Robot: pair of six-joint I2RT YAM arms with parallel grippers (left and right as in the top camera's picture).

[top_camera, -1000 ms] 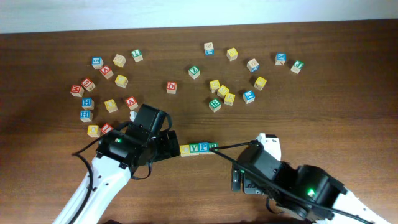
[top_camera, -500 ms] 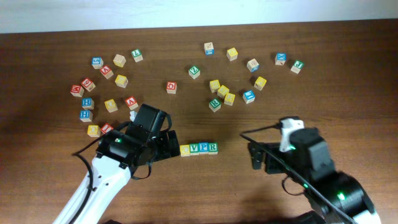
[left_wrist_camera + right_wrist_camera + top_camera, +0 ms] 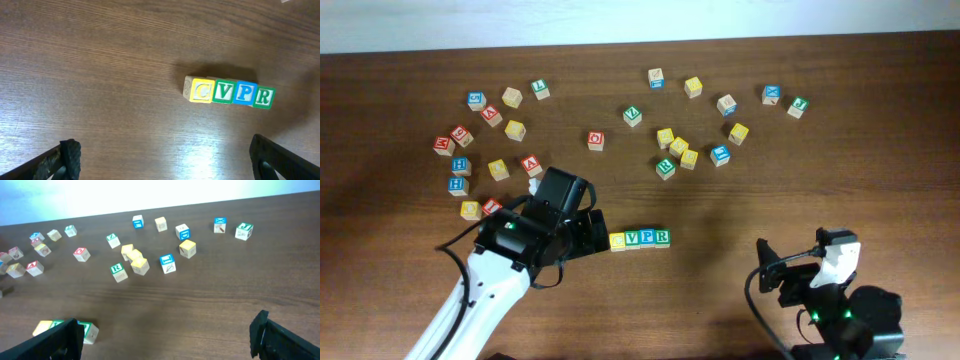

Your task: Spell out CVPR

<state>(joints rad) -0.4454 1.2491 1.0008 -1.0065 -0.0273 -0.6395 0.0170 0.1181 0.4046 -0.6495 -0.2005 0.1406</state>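
Four letter cubes stand touching in a row: yellow C [image 3: 618, 241], green V [image 3: 633, 238], blue P [image 3: 648, 238], green R [image 3: 663, 238]. The left wrist view shows them reading C [image 3: 202, 91], V [image 3: 224, 92], P [image 3: 245, 93], R [image 3: 263, 96]. My left gripper [image 3: 588, 233] is open and empty just left of the C cube, fingers [image 3: 70, 155] wide apart. My right gripper [image 3: 772, 270] is open and empty, well to the right of the row near the front edge. In the right wrist view the row shows at the bottom left, partly hidden by the left finger [image 3: 60, 340].
Loose letter cubes lie scattered across the back: a cluster at the left [image 3: 460, 163], a group at centre right [image 3: 678, 150], others at far right [image 3: 772, 95]. Another green R cube [image 3: 118, 272] sits in the centre group.
My right arm has pulled back from the row's right end toward the front right edge. The left arm and the cube row have stayed still.
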